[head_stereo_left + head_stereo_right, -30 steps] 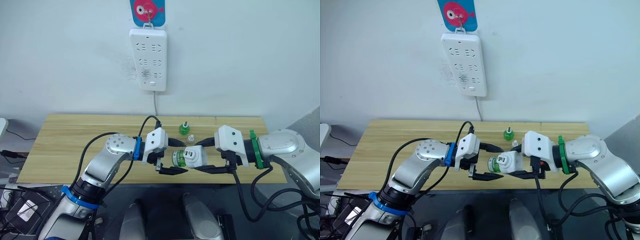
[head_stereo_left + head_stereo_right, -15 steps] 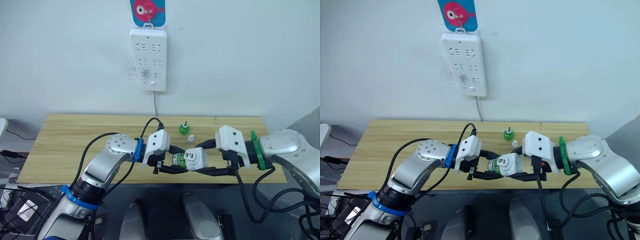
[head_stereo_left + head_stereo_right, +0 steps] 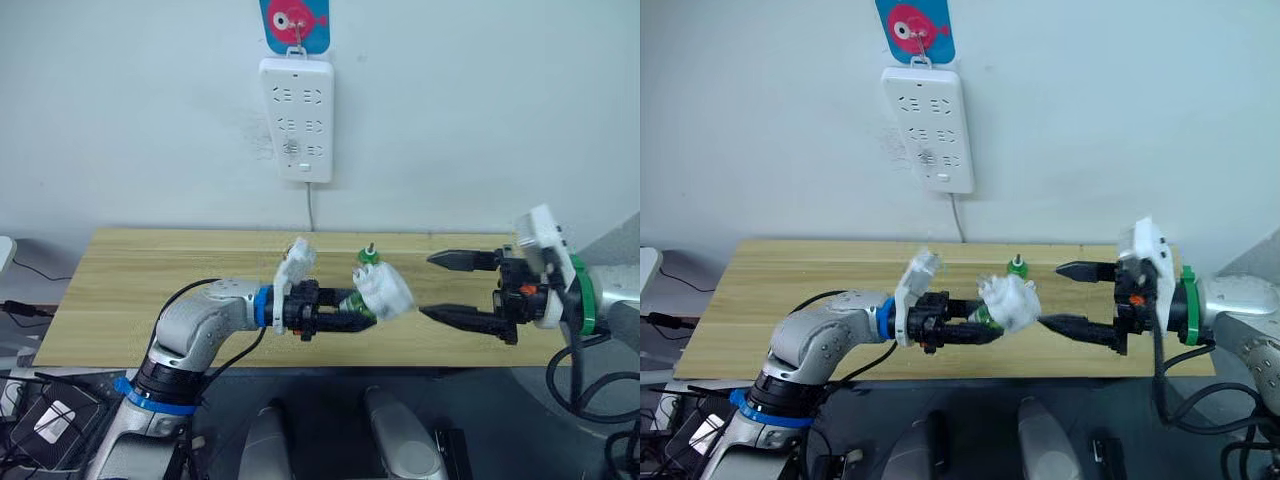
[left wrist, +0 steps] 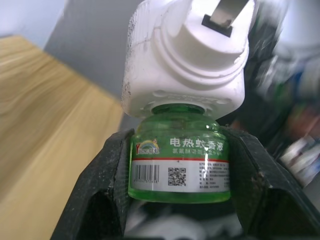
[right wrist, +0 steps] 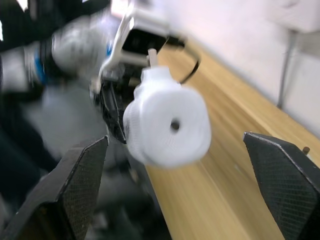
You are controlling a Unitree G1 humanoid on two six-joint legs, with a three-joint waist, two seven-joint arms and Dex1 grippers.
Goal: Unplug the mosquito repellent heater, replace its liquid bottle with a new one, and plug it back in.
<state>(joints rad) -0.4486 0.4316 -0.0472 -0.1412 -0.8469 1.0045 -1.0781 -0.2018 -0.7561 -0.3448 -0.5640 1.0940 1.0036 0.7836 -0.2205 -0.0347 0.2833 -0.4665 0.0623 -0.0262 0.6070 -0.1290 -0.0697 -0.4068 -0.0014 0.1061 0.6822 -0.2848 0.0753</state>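
We saw the left tool (image 3: 345, 318) clamped on a green bottle (image 4: 179, 162), its two black fingers (image 4: 107, 185) pressed against the bottle's sides in the left wrist view. The bottle's neck sat inside the mosquito repellent heater (image 3: 385, 290), which hung in the air at the centre of the left eye frame, above the near edge of the tabletop (image 3: 150, 290). A metal prong (image 4: 227, 12) stuck out of the heater's white body. The right tool (image 3: 450, 288) stood wide, fingers well apart, at the right of the frame, clear of the heater and gripping nothing. A second green bottle (image 3: 367, 258) stood upright on the tabletop just behind the heater. The white power strip (image 3: 295, 118) hung on the wall at upper centre.
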